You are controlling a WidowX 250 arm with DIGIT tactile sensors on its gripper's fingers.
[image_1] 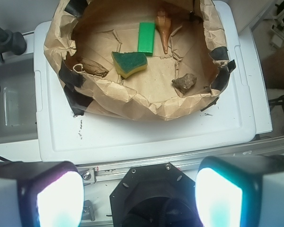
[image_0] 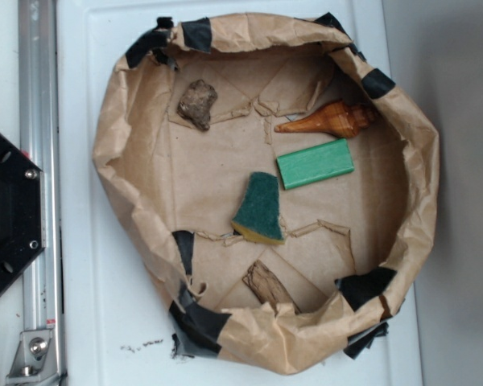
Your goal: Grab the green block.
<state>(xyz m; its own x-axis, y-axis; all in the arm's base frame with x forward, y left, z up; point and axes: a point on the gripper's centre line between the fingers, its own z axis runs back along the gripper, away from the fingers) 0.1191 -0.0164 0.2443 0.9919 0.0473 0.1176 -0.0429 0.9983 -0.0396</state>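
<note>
— Where's the smooth bright green rectangular block [image_0: 315,163]?

— I see it lying flat on the floor of the crumpled brown paper basin [image_0: 113,137], toward one side. Its upper long edge sits just beside the glossy orange-brown spiral seashell [image_0: 328,119]; I can't tell whether they touch. In the wrist view the same block [image_1: 146,38] lies far up the picture, next to the shell [image_1: 163,28].

— And the gripper?

— My gripper [image_1: 137,191] is well back from the basin, over the black base plate [image_1: 149,196]. I see its two pale glowing fingers [image_1: 59,198] at the bottom corners of the wrist view, set wide apart with nothing between them, so it's released.

— Anything close to the block?

— The dark green wedge-shaped scouring sponge with its yellow underside [image_0: 260,209] lies near it, toward the middle of the basin, apart from it. A rough grey-brown stone [image_0: 197,103] sits well apart near one wall, and a brown chunk of bark-like wood [image_0: 267,283] near the opposite wall. The basin, patched with black tape, stands on a white plastic lid [image_0: 88,314]
</note>
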